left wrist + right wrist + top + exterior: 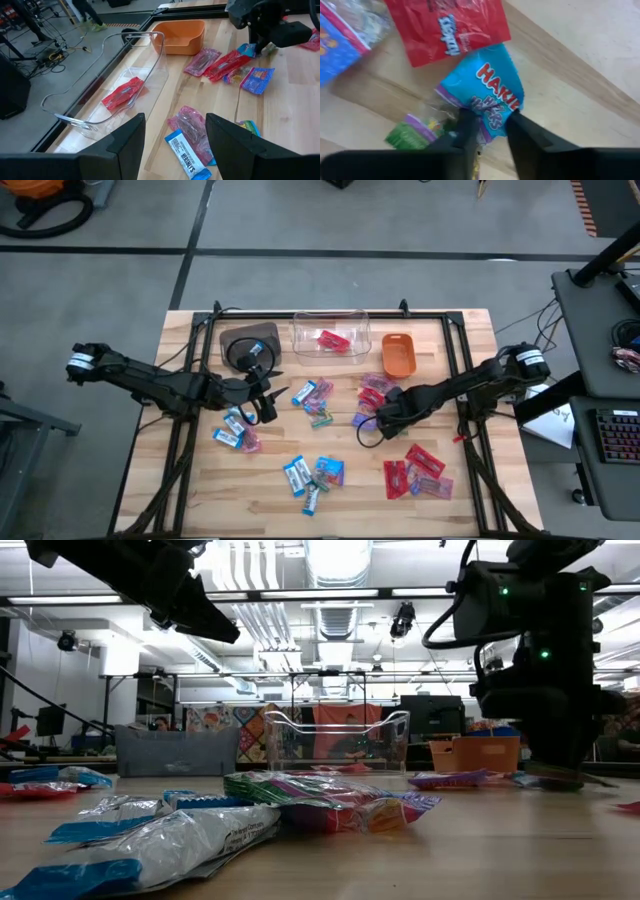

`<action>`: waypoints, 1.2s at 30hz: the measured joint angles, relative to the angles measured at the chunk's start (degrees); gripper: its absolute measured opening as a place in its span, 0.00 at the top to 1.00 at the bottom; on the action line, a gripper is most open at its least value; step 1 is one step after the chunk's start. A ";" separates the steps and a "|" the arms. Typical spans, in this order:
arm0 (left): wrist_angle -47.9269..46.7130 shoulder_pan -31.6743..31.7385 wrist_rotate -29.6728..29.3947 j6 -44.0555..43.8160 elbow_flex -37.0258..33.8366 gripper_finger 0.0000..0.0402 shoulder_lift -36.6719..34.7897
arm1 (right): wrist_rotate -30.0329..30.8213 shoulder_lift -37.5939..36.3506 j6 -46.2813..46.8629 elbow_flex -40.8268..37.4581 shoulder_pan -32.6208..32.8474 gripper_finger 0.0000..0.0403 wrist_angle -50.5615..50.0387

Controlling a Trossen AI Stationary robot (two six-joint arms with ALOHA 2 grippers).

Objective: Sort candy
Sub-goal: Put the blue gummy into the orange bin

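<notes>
Wrapped candy lies scattered flat on the wooden table (470, 480): blue-and-white packets (305, 475), red ones (415, 470) and pink ones (372, 385). My right gripper (381, 418) is down at the table right of centre, closing on a blue candy packet (487, 85). My left gripper (268, 408) is open and hangs above the table left of centre. In its wrist view a pink packet (192, 125) and a blue-and-white bar (187, 152) lie below the open fingers (175, 122). A red candy (333, 340) lies in the clear bin. My right gripper is about to pinch the blue packet at its edge (493, 114) between its two fingers, coming from above and pointing down. The packet lies flat on the table, beside a green-and-clear wrapper (415, 132) and under the corner of a red packet (447, 25).
Along the far edge stand a brown bin (250, 343), a clear bin (300, 330) and an orange bin (399, 355). Black frame rails (455, 350) run along the table's sides. Bare wood shows at the near left and the far right corner.
</notes>
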 joint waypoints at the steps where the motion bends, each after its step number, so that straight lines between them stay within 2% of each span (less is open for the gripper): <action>1: 0.00 0.00 0.00 0.00 0.00 0.52 0.00 | -0.02 -0.49 -0.31 -0.02 0.00 0.87 -0.06; 2: 0.00 0.00 0.00 0.00 0.00 0.52 0.00 | -0.02 -1.04 -0.74 -0.02 0.00 0.91 -0.14; 4: -0.08 0.00 0.00 0.02 0.00 0.52 0.00 | 0.38 -2.35 -1.34 -0.17 0.02 0.95 -0.39; 11: -2.13 0.00 0.03 -2.36 -0.07 0.52 0.00 | 1.08 -10.68 -1.39 -0.22 0.00 0.98 -5.46; 17: -3.16 0.00 2.79 -4.99 -0.09 0.52 0.02 | 1.63 -19.53 -2.52 -0.14 0.00 0.98 -6.48; 20: -3.10 -0.04 4.74 -5.58 -0.09 0.52 0.02 | 4.50 -23.27 -4.11 0.47 0.00 0.98 -6.54; 24: -2.27 -0.04 7.62 -5.96 -0.10 0.52 0.02 | 12.46 -26.35 -7.27 2.57 -0.86 0.98 -6.40; 28: -1.01 -0.03 8.95 -6.83 -0.09 0.52 0.02 | 16.87 -26.35 -14.99 5.25 -5.04 0.98 -6.26; 36: -1.02 -0.19 10.90 -9.21 -0.09 0.52 0.02 | 17.78 -20.47 -39.44 9.16 -20.71 0.98 -6.20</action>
